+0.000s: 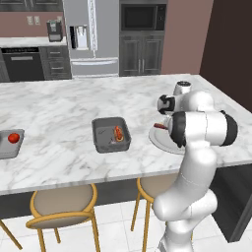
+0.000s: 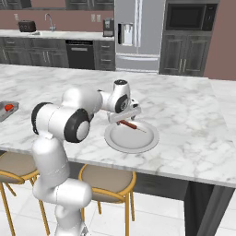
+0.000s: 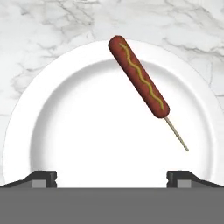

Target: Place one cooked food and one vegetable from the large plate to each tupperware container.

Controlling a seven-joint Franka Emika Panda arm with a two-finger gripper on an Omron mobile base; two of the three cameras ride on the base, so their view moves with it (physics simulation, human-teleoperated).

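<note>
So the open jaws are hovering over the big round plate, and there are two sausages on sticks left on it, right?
Not quite: the hand view shows one sausage on a stick on the big round plate, not two. The rest holds: the jaws stand open above it.

- Even, bright rendered light, no glare.
- Soft faint shadows under the large plate on the surface.
- Slight pixel softness; no edge distortion.

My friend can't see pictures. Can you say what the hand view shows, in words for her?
A reddish-brown corn dog on a thin wooden stick, striped with yellow mustard, lies tilted on a round white plate on a grey-veined marble counter. The open two-finger gripper hangs above the plate.
</note>
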